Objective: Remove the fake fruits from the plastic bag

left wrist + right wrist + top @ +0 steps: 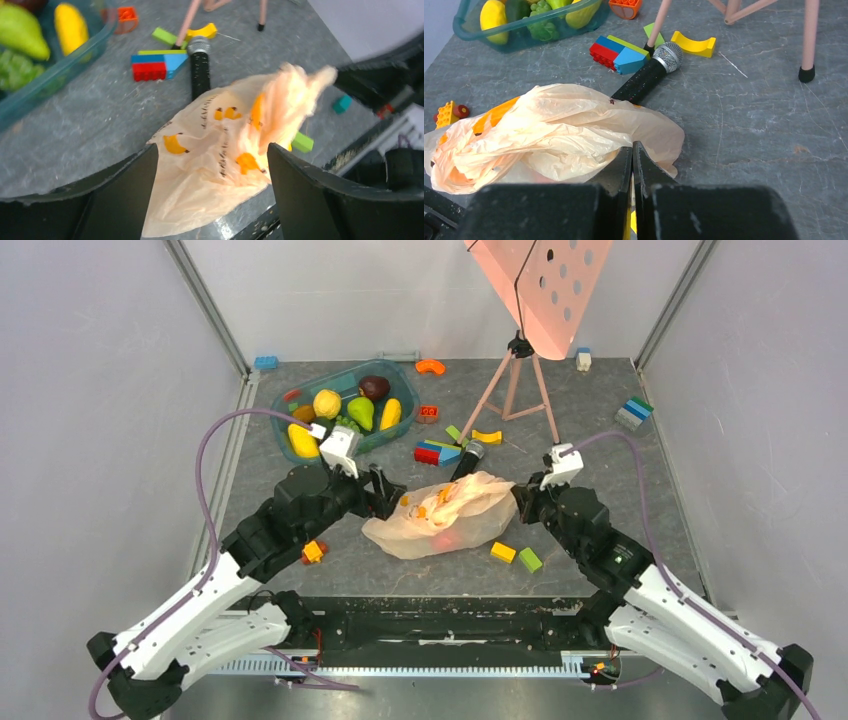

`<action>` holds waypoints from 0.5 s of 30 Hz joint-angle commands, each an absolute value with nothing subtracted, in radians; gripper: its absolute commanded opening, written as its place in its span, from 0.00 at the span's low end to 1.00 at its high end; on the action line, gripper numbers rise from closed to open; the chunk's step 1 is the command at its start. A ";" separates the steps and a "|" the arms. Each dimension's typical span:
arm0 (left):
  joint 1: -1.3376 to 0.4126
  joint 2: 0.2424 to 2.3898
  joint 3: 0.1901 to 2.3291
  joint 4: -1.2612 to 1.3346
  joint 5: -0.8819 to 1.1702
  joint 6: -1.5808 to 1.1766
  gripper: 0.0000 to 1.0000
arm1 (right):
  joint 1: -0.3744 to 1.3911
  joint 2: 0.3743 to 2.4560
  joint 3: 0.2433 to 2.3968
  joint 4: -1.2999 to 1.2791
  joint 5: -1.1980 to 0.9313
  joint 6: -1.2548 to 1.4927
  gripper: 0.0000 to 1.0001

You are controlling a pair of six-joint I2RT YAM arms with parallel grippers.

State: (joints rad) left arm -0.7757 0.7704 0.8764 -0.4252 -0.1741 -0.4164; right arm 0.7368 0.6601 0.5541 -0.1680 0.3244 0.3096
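1. Left hand point(211, 150) is spread wide with nothing between its fingers, at the left end of the plastic bag point(445, 515).
2. The right hand point(633, 152) is pressed together on the bag's right edge, pinching the film up into a peak.
3. The bag lies crumpled mid-frame on the worktop point(600, 440), a dark grey, scuffed, stone-look sheet. A red glow shows through its lower side.
4. The fake fruits point(360, 412), yellow, green and maroon, sit in a teal tub point(519, 44) at the upper left of the overhead view.
5. A black microphone point(646, 77) runs up against the bag's far edge, with toy blocks point(438, 452) scattered around.
6. Pink tripod legs point(512, 390) stand at upper centre under a pink perforated panel point(545, 280).
7. Pale grey walls point(100, 390) close in three sides, with metal rails point(205, 305) in the corners.
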 commanded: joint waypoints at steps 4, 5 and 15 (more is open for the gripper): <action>-1.038 0.810 0.936 -0.324 -0.177 -0.048 0.95 | 0.736 0.811 0.732 -0.206 0.297 0.278 0.00; -1.102 0.822 0.939 -0.317 -0.232 -0.024 0.96 | 0.736 0.829 0.748 -0.217 0.304 0.278 0.00; -1.487 1.014 0.868 -0.117 -0.781 0.415 0.95 | 0.733 0.914 0.835 -0.246 0.259 0.262 0.00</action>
